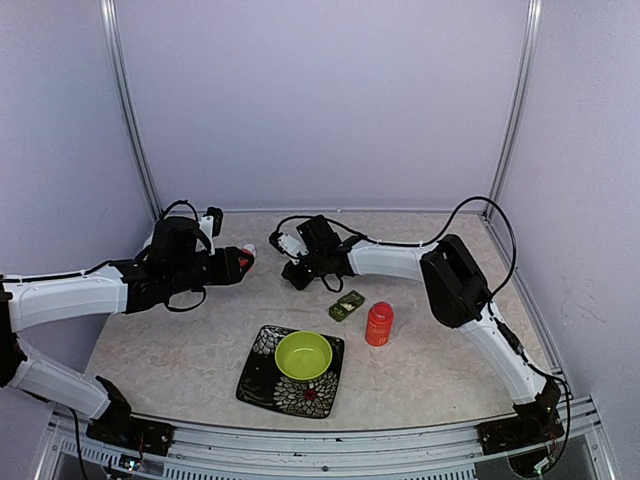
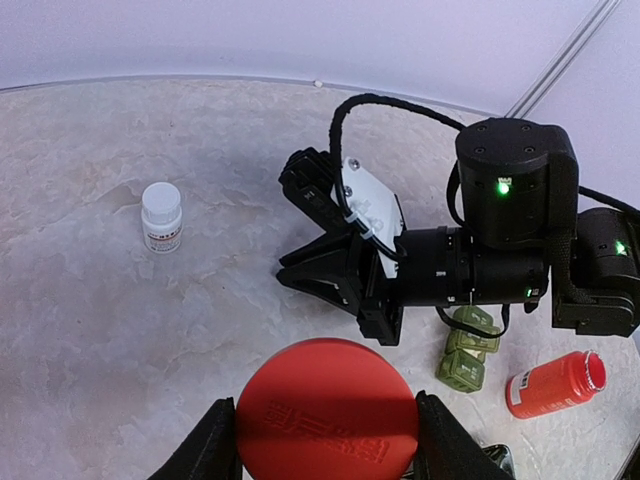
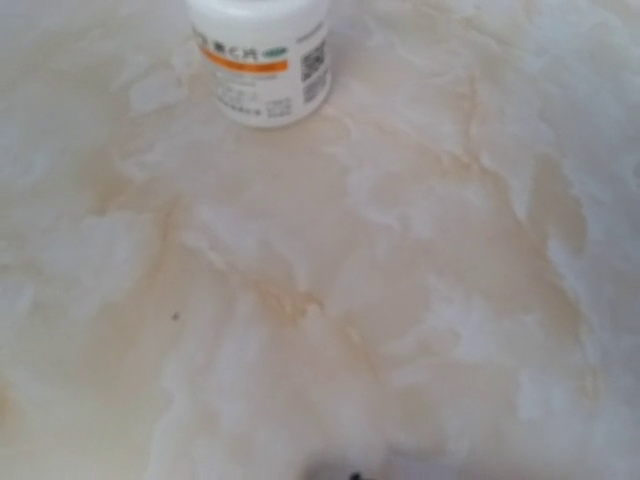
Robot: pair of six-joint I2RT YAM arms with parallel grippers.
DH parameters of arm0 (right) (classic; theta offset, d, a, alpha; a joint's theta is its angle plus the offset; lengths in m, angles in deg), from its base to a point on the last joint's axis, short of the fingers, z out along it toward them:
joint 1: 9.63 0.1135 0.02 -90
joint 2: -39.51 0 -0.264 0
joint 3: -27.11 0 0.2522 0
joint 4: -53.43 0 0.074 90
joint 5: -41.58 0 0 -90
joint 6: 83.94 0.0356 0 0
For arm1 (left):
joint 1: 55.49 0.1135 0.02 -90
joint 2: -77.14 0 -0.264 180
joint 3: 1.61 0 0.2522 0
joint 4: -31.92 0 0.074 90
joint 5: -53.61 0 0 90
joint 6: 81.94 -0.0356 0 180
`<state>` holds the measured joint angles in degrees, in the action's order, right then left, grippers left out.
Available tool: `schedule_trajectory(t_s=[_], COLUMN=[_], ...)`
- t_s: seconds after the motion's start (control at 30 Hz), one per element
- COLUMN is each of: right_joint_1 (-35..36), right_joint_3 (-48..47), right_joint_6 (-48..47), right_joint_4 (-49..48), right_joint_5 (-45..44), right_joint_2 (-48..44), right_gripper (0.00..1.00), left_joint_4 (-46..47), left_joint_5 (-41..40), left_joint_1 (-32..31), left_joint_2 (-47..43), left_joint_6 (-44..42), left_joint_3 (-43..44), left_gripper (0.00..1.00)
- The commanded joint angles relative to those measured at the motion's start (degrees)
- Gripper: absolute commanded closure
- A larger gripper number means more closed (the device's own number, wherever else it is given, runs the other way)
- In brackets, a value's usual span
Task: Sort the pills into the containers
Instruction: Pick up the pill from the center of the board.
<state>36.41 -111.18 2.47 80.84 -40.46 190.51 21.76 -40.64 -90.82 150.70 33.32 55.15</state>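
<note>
Pale lilac walls (image 1: 320, 100) and slim metal poles close in a beige, marbled tabletop (image 1: 180, 350). Toward its near edge we see a lime-green bowl (image 1: 303, 355) sitting on a black flowered plate (image 1: 262, 385).

We find the dark green pillbox (image 1: 347, 305) lying flat on the tabletop just beside an upright orange bottle (image 1: 379, 324). It sits on the near side of the right forearm, near the right fingers (image 2: 315, 272) but not touching them, and well apart from the left fingers (image 2: 210, 445).

The left fingers are clamped on either side of a red cap (image 2: 325, 410), held clear of the surface. The right fingers are pressed together with something small between them, their tips low over the stone. A small white bottle (image 2: 161, 216) stands apart from them, ahead in the right wrist view.

The left arm reaches in low from the left, its forearm nearly level. The right arm bends at the elbow over the right side and stretches leftward, its wrist tipped down.
</note>
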Motion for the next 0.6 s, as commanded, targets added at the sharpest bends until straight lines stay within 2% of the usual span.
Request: schedule_trajectory(t_s=[0.0, 0.37, 0.47, 0.57], right_joint_1=[0.78, 0.67, 0.59, 0.55], right_joint_3=[4.30, 11.16, 18.06, 29.27], right_joint_6=[0.31, 1.39, 1.40, 1.52], right_joint_4=[5.02, 0.61, -1.23, -3.53], right_joint_5=[0.03, 1.06, 0.61, -0.23], right_joint_2=[-1.52, -17.95, -25.05, -33.78], right_gripper=[0.97, 0.96, 0.96, 0.96], left_joint_4=[2.22, 3.49, 3.91, 3.96], left_joint_5=[0.70, 1.57, 1.99, 2.38], left_joint_1=[0.33, 0.10, -0.62, -1.98], left_joint_2=[-0.18, 0.27, 0.61, 1.57], left_joint_6=[0.10, 0.54, 0.46, -0.10], left_joint_3=[-0.68, -1.34, -1.06, 0.14], left_gripper=[0.51, 0.51, 0.51, 0.51])
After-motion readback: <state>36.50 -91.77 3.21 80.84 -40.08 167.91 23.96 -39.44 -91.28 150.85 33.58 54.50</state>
